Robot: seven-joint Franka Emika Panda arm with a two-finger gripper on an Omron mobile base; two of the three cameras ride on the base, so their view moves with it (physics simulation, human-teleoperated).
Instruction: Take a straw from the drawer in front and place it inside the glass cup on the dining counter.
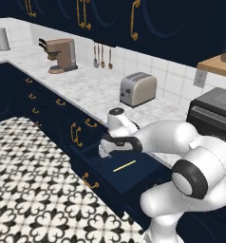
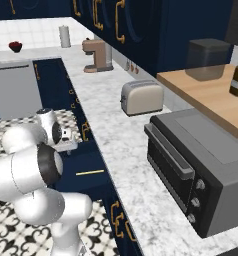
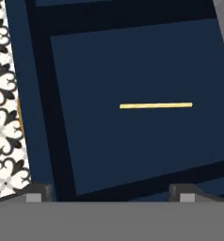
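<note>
Pale-yellow straw (image 3: 156,105) lies unlabelled inside open navy drawer (image 3: 85,155).

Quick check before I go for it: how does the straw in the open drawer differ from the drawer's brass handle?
The straw is thin, straight and pale yellow; the brass handle is thicker, curved and darker gold. The straw lies loose on the floor of the drawer; the handle is fixed to its front. Both are slim and yellowish against navy.

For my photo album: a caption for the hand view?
Open fingers above a thin pale-yellow straw in the navy-blue drawer.
</note>
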